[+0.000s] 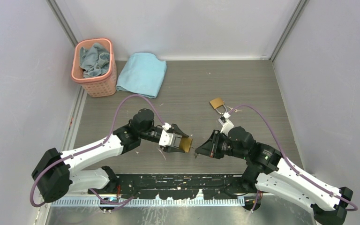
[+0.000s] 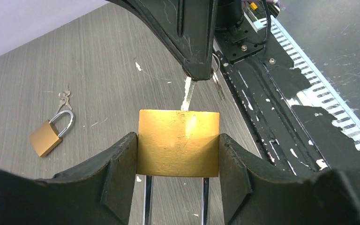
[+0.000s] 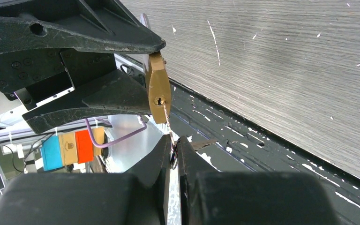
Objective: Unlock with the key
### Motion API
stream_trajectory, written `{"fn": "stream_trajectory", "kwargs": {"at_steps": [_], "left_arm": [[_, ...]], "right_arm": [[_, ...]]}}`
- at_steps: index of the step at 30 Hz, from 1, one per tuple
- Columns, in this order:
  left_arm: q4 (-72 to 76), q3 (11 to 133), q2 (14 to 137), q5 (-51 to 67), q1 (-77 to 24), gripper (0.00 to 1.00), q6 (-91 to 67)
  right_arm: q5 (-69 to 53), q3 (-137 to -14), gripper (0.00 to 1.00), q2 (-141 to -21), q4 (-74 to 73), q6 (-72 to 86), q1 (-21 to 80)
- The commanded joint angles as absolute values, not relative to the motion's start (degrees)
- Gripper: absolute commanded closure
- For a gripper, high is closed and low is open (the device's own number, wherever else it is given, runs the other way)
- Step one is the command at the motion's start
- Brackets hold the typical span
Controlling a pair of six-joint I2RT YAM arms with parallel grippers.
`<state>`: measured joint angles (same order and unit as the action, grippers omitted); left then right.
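Our left gripper (image 2: 178,161) stands about half open, its fingers (image 2: 117,173) clamped on the two narrow sides of the brass padlock (image 2: 178,133). It is held above the table (image 1: 262,93) with its shackle (image 2: 147,201) toward the wrist and its keyhole (image 3: 158,100) facing the right arm. Our right gripper (image 3: 172,143) is nearly closed, pinching the key (image 3: 167,118). The key's tip meets the padlock at the keyhole, though we cannot tell whether it has entered. A second padlock (image 1: 217,103) lies well apart on the table.
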<state>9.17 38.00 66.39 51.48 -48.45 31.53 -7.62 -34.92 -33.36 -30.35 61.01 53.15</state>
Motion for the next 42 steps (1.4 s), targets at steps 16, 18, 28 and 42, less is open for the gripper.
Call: {"fn": "stream_trajectory", "kwargs": {"at_steps": [16,18,28,42], "left_arm": [[14.67,39.09,64.14,52.25,-49.48,1.0,32.46],[14.51,39.11,64.23,52.5,-49.66,1.0,32.58],[13.61,39.62,64.48,53.44,-50.0,1.0,33.02],[12.46,40.08,64.22,53.79,-50.63,1.0,33.84]], "right_arm": [[-7.72,-34.28,0.99,-32.87,-24.85,61.58,53.17],[-7.8,-34.27,0.99,-32.88,-24.61,61.61,53.17],[-8.39,-33.78,0.99,-32.71,-23.01,61.61,53.17],[-8.35,-33.75,0.99,-34.15,-23.26,61.78,53.17]]}}
